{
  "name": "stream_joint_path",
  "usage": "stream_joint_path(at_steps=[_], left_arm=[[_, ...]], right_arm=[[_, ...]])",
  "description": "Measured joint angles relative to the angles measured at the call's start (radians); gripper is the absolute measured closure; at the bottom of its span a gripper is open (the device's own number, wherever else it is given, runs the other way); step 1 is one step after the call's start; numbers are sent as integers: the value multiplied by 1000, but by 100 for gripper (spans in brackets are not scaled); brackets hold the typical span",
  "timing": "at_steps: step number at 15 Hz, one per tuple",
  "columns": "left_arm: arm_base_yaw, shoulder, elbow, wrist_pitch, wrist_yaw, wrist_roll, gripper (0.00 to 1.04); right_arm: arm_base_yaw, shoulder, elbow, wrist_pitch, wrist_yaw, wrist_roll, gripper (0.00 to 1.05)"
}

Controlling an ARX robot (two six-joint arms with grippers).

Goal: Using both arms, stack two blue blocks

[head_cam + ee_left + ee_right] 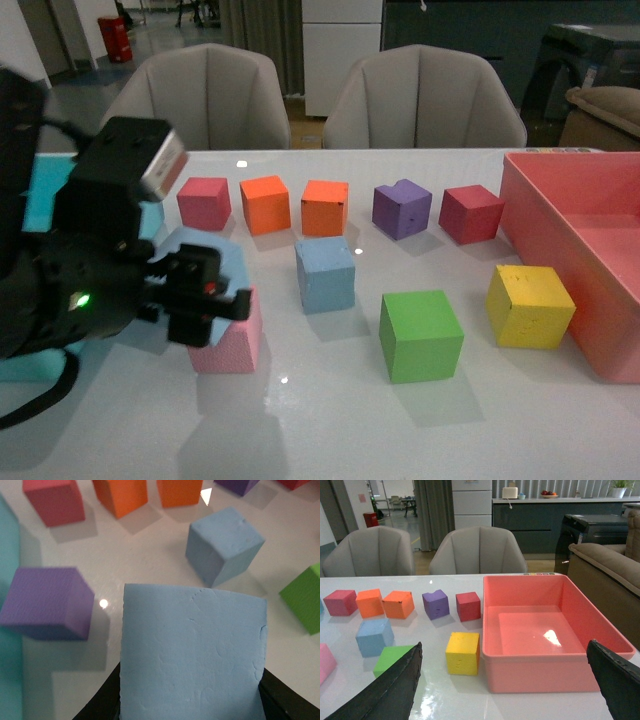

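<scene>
My left gripper (192,700) is shut on a pale blue block (192,655), whose broad face fills the left wrist view between the black fingers (97,707). In the front view this arm's gripper (200,298) hangs over the table's left side, with the held blue block (215,252) showing behind it. The other blue block (325,275) rests on the table to the right and slightly farther back, also seen as a blue block (223,545) ahead of the held one. My right gripper (502,680) stands open and empty, facing the table; that resting blue block (374,636) shows there too.
A pink cube (232,342) sits under my left gripper. A row of red (204,203), orange (265,204), orange (325,208), purple (401,209) and dark red (470,213) cubes lies behind. Green (420,335) and yellow (529,305) cubes and a pink tray (560,215) stand right. A turquoise bin (40,190) is left.
</scene>
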State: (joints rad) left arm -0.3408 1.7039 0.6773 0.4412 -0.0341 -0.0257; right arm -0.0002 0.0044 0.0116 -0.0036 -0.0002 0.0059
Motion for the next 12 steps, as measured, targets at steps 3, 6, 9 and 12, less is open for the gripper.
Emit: stream_joint_path(at_steps=[3, 6, 9, 12], left_arm=[[-68, 101, 195, -98, -39, -12, 56], [-108, 218, 384, -192, -86, -50, 56], [-121, 315, 545, -274, -132, -80, 56], [-126, 394, 675, -348, -167, -109, 56]], right_arm=[[0, 0, 0, 0, 0, 0, 6], [0, 0, 0, 0, 0, 0, 6], [0, 0, 0, 0, 0, 0, 6], [0, 0, 0, 0, 0, 0, 6]])
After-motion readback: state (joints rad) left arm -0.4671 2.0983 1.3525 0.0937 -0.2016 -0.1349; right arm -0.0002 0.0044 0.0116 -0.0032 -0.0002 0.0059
